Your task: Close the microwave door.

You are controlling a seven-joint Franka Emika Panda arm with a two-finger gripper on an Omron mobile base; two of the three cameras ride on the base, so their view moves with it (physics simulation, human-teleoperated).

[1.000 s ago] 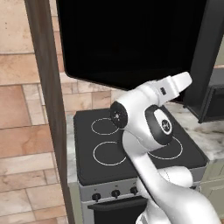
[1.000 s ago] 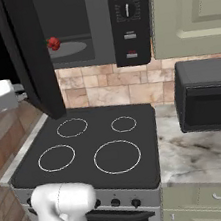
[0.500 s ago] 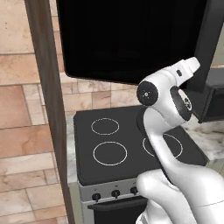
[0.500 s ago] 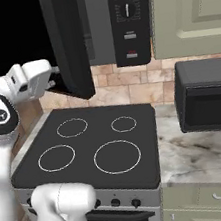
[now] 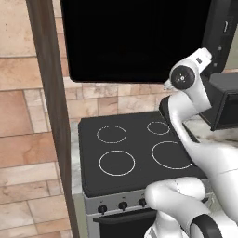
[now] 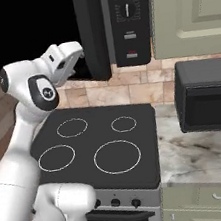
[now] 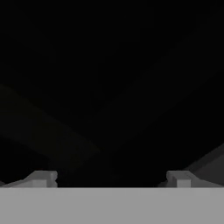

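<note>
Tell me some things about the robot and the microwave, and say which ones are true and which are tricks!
1. The robot's hand is up against the black door. True.
2. The door is fully shut. False: it still sticks out from the microwave, edge-on in the right base view.
3. A pot sits on the stove. False: the four burner rings are bare.
4. The toaster oven stands on the counter to the right of the stove. True.
5. The hand's fingers are spread apart. True: the hand view shows two tips far apart against the dark panel.
</note>
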